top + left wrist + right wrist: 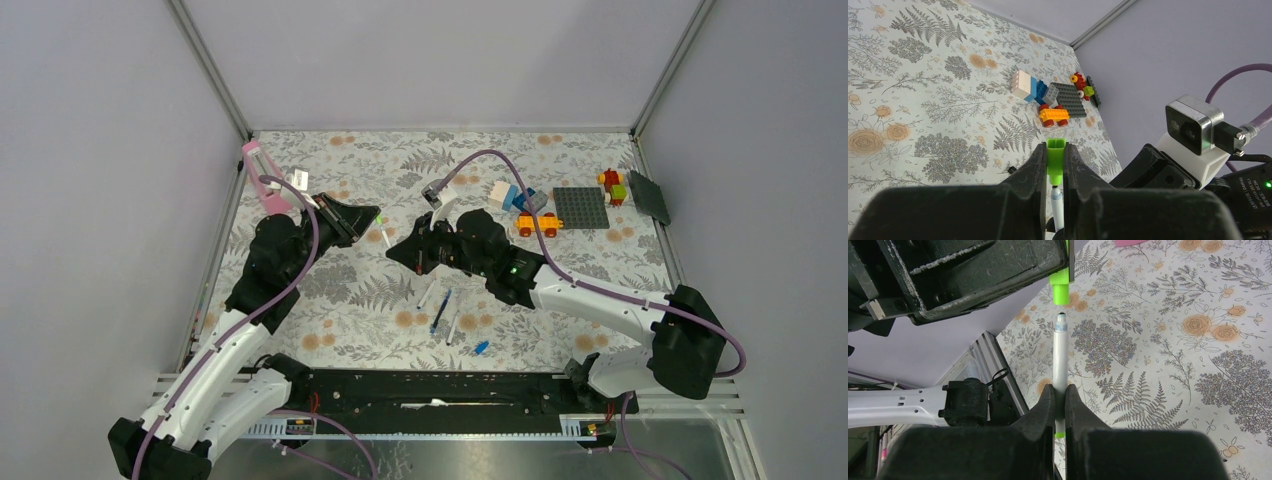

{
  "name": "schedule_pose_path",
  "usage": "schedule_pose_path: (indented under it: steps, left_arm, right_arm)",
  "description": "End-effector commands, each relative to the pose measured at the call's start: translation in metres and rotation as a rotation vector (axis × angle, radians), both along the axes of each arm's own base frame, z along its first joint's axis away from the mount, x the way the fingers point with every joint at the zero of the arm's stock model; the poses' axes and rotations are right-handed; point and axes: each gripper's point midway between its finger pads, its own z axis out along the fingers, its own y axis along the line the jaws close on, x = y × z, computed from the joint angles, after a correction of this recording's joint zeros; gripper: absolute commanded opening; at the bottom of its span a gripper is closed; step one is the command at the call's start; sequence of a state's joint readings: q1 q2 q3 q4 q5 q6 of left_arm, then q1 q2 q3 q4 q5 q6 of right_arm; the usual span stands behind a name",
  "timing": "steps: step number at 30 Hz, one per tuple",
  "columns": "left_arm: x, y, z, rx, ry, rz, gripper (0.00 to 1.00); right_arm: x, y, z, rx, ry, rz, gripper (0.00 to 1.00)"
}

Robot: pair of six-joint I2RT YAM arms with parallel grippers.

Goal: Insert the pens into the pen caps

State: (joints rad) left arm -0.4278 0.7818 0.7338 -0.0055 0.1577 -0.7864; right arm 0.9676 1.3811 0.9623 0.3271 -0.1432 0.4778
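Left claw (1055, 150), right claw (1060, 390): clamped, tip-to-tip.

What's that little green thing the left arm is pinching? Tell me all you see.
A bright green pen cap, small and plastic-looking, squarish at the closed end, narrowing to a round open mouth. The left arm's jaws are shut on its sides, holding it above the flowered table. Its mouth lines up with the dark tip of a white pen in the right arm's jaws; a small gap shows between them.

White lettering on the black motor housing (1255, 192), top line seemingly "DAMIAO", rest too small, white tag (298, 177) on the left arm, print illegible
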Motion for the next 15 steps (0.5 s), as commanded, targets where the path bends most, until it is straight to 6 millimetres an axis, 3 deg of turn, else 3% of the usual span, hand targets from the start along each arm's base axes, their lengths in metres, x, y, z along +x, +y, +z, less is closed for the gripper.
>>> schedule_pose_path:
  steps: [1, 15]
  left_arm:
    - [-0.0001, -0.0008, 0.0265, -0.034, -0.080, -0.009, 0.00]
    - [-0.0040, -0.0005, 0.0243, -0.040, -0.081, -0.016, 0.00]
  right_arm:
    - [0.0025, 0.0084, 0.0372, 0.089, -0.054, 0.008, 0.00]
    - [0.0084, 0.0133, 0.0450, 0.079, -0.075, 0.004, 0.00]
